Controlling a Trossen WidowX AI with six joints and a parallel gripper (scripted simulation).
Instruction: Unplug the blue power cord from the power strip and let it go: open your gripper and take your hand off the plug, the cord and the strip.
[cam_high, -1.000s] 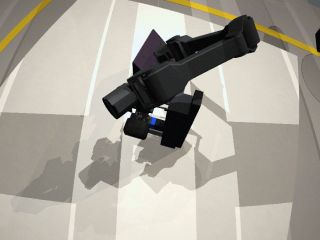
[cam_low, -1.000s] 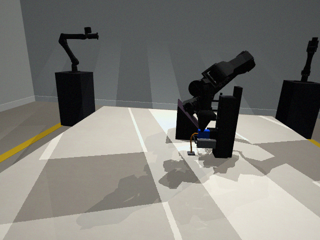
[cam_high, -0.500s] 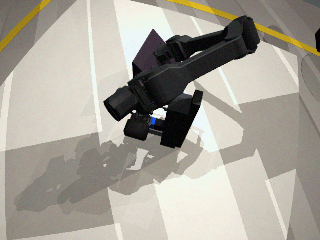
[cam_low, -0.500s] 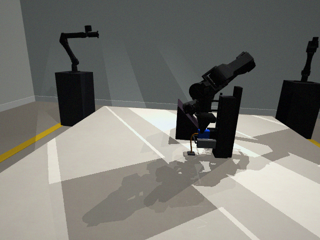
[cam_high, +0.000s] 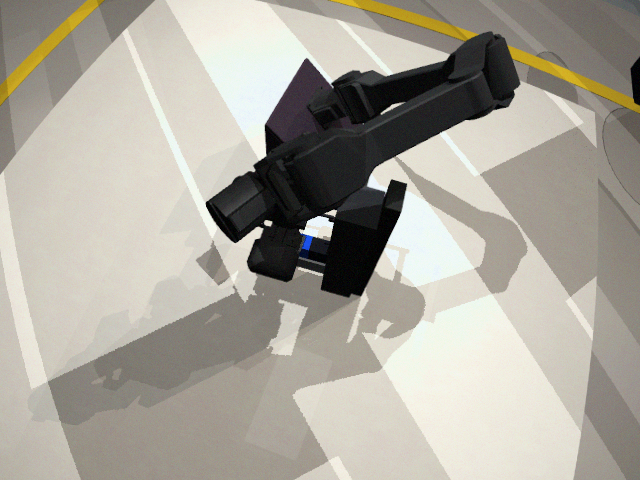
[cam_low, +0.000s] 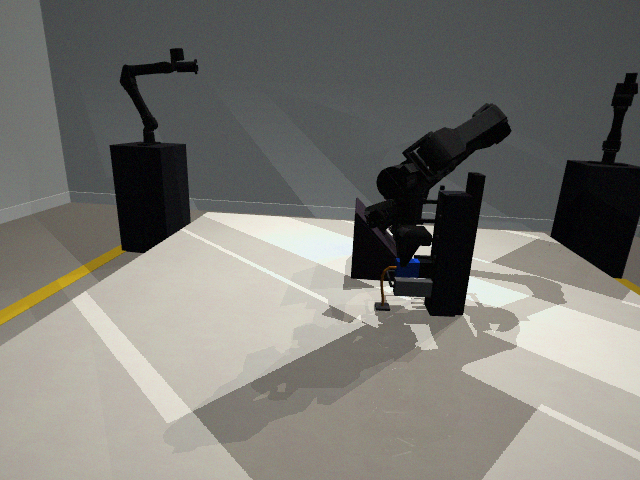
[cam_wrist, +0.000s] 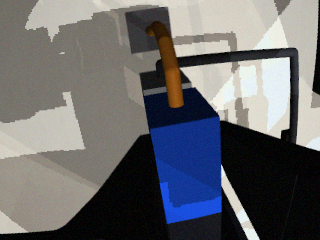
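Blue plug housing (cam_high: 307, 243) (cam_low: 407, 267) (cam_wrist: 186, 160): smooth, plastic-looking, matt, with flat faces. Orange cord (cam_low: 382, 285) (cam_wrist: 171, 67): smooth and rubber-like, with a faint sheen. Upright black block (cam_high: 356, 242) (cam_low: 450, 253): matt, smooth-faced. Robot arm (cam_high: 423, 116) (cam_low: 444, 144): dark, plastic-looking shells — low sheen. Grey block (cam_low: 412, 286): smooth, matt; material indeterminate. Wire-like black frame (cam_wrist: 294, 95): smooth, slightly satin — metal or plastic cannot be distinguished.

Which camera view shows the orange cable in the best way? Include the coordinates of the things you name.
The wrist view: the orange cable (cam_low: 382, 286) (cam_wrist: 171, 70) looks large there, entering the blue block (cam_low: 407, 267) (cam_wrist: 186, 160). The exterior view shows its whole bend, but small. From the top, I cannot make it out.
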